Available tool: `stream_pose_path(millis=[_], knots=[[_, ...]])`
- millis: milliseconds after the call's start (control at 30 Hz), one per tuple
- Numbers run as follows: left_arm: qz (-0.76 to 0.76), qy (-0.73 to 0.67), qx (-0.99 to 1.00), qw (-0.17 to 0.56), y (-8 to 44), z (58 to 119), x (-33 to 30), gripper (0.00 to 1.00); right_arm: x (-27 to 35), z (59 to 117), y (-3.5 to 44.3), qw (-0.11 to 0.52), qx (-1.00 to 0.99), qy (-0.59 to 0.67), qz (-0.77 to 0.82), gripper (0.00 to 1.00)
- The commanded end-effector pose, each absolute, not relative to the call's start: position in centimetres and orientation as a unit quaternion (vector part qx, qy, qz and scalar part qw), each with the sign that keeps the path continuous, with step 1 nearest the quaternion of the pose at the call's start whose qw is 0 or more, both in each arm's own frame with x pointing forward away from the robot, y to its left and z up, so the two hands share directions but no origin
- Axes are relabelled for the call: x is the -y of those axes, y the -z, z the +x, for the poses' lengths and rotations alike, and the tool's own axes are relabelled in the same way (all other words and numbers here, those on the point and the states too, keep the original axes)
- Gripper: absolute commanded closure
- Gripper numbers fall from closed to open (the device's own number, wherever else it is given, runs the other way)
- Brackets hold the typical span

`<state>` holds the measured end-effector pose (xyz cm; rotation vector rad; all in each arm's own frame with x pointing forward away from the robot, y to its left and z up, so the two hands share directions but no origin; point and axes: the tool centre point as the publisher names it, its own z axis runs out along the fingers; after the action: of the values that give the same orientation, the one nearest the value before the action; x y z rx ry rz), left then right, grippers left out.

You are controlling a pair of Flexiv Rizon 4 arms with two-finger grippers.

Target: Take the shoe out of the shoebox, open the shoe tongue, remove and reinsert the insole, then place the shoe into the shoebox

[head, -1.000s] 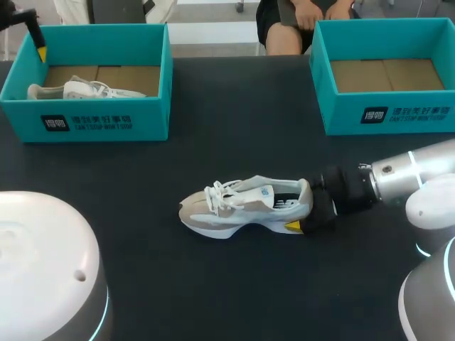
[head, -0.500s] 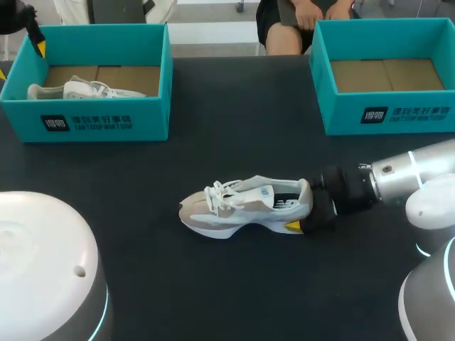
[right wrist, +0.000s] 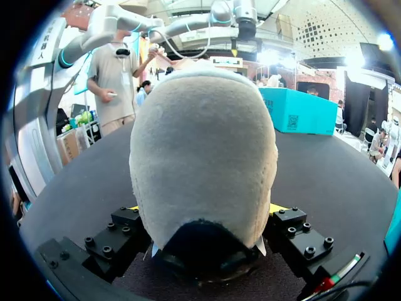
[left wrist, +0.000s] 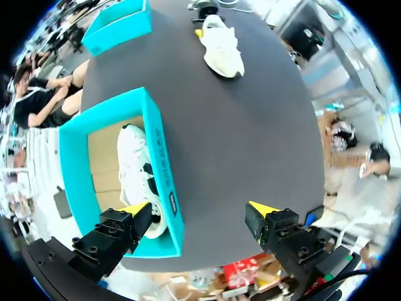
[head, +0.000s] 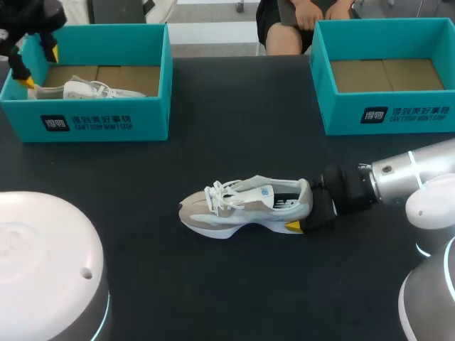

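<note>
– Where is the shoe [head: 245, 207]?
– Your shoe stands on its sole on the dark table [head: 234, 284], laces up. Your right gripper [right wrist: 207, 210] is clamped on its heel.
– And the left gripper [left wrist: 197, 210]?
– Well apart from the shoe, beyond its toe, fingers spread, above the shoebox [head: 99, 121] holding a second shoe [head: 78, 90].

On a dark table [head: 234, 128]: at ten o'clock a teal box [head: 99, 122], at two o'clock a second teal box [head: 387, 114], well apart. Near centre, toward six o'clock, a white shoe [head: 245, 207], upright, toe to nine o'clock.
</note>
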<state>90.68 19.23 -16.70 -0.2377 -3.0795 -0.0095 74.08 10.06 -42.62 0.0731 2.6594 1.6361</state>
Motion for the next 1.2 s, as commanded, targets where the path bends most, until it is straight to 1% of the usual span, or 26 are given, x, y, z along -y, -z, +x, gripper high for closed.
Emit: stream_pose_path(millis=[33, 367, 433, 467, 500, 533, 567, 600, 633, 667, 733, 833, 933, 1100, 1200], knots=[[0.127, 0.044, 0.991, 0.027, 16.7, 90.3, -18.6, 0.0, -10.5, 74.3, 43.1, 0.01, -0.852, -0.522, 0.024, 1.0], [0.127, 0.044, 0.991, 0.027, 16.7, 90.3, -18.6, 0.0, -10.5, 74.3, 43.1, 0.01, -0.852, -0.522, 0.024, 1.0], [0.19, 0.04, 0.98, 0.03, 16.6, 89.9, -16.7, 0.0, -10.5, 74.3, 43.1, 0.01, -0.852, -0.522, 0.024, 1.0], [0.202, 0.033, 0.978, 0.025, 16.7, 89.5, -15.9, 0.0, -10.5, 74.3, 43.1, 0.01, -0.852, -0.522, 0.024, 1.0], [0.248, 0.045, 0.968, 0.012, 16.8, 89.2, -14.9, 0.0, -10.5, 74.3, 43.1, 0.01, -0.852, -0.522, 0.024, 1.0], [0.264, 0.043, 0.963, 0.027, 16.8, 89.3, -14.2, 0.0, -10.5, 74.3, 43.1, 0.01, -0.852, -0.522, 0.024, 1.0], [0.287, 0.03, 0.957, 0.014, 17.1, 88.9, -13.1, 0.0, -10.5, 74.3, 43.1, 0.01, -0.852, -0.522, 0.024, 1.0], [0.311, 0.032, 0.949, 0.033, 17.2, 88.8, -12.1, 0.0, -10.5, 74.3, 43.1, 0.01, -0.852, -0.522, 0.024, 1.0], [0.314, 0.027, 0.949, 0.021, 17.4, 88.4, -11.3, 0.0, -10.5, 74.3, 43.1, 0.01, -0.852, -0.522, 0.024, 1.0], [0.345, 0.025, 0.938, 0.03, 17.4, 88.1, -10.4, 0.0, -10.5, 74.3, 43.1, 0.01, -0.852, -0.522, 0.024, 1.0], [0.39, 0.031, 0.92, 0.013, 17.4, 87.6, -8.5, 0.0, -10.5, 74.3, 43.1, 0.01, -0.852, -0.522, 0.024, 1.0], [0.411, 0.047, 0.91, -0.028, 17.9, 86.6, -5.2, 0.0, -10.5, 74.3, 43.1, 0.01, -0.852, -0.522, 0.024, 1.0], [0.44, 0.053, 0.896, -0.03, 18.6, 85.9, -2.2, 0.0, -10.5, 74.3, 43.1, 0.01, -0.852, -0.522, 0.024, 1.0], [0.521, 0.045, 0.852, 0.019, 19.2, 85.4, 1.5, 0.0, -10.5, 74.3, 43.1, 0.01, -0.852, -0.522, 0.024, 1.0], [0.524, 0.041, 0.85, 0.042, 19.2, 84.6, 3.2, 0.0, -10.5, 74.3, 43.1, 0.01, -0.852, -0.522, 0.024, 1.0]])
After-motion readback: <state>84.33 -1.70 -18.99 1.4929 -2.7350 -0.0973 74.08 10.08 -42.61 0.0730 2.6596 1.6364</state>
